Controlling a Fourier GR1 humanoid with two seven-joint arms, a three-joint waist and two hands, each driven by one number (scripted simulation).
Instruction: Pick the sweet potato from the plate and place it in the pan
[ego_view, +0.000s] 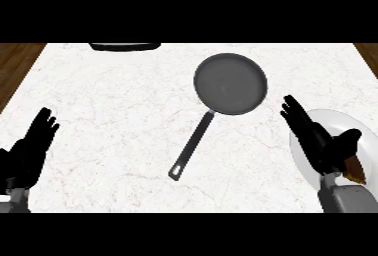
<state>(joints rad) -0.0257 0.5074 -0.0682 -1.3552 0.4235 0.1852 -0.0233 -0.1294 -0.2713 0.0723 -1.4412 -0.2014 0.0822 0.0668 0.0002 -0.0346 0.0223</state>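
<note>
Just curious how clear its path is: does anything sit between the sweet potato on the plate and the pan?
Nothing visible does. The sweet potato lies on the plate at the right, partly hidden by the right robot hand. Only bare counter separates plate and pan, whose handle points away, toward the lower left.

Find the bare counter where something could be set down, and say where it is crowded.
Bare counter runs between the left hand and the pan with its handle. A smaller patch lies below the pan, between handle and plate. Crowded: the right side, where the right hand hangs over plate and sweet potato.
</note>
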